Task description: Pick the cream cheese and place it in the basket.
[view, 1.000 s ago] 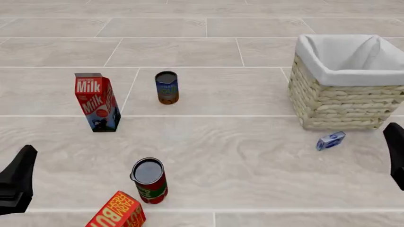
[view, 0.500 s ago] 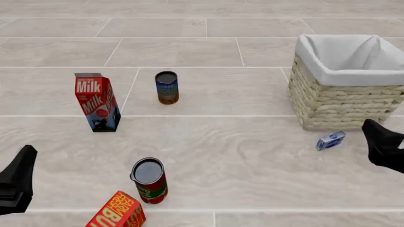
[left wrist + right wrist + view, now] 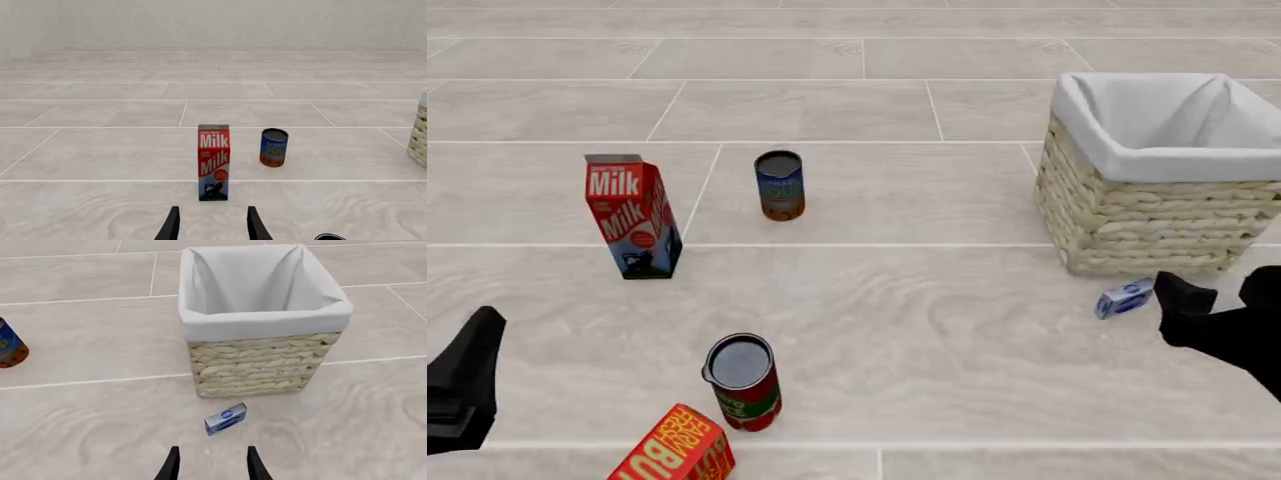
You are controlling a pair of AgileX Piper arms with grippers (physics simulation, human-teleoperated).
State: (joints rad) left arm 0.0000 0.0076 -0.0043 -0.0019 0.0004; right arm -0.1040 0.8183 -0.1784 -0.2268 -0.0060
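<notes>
Cream cheese (image 3: 225, 419) lies on the floor just near of the basket (image 3: 1154, 225), right side. Small flat cardboard box, likely light and stiff, smooth faces; best pinched across its 2 narrow sides. Right gripper (image 3: 209, 463) just short of it, fingers apart, empty. Left gripper (image 3: 209, 223) fingers apart, idle. Basket is woven wicker, square, with white cloth liner.

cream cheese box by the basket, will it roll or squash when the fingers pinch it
Probably neither. The cream cheese box is flat-sided with square corners, so it should slide, not roll. It lies low on the floor, so tipping seems unlikely. It looks small and likely light, so a nudge from the right gripper, now open, might push it toward the basket.
</notes>
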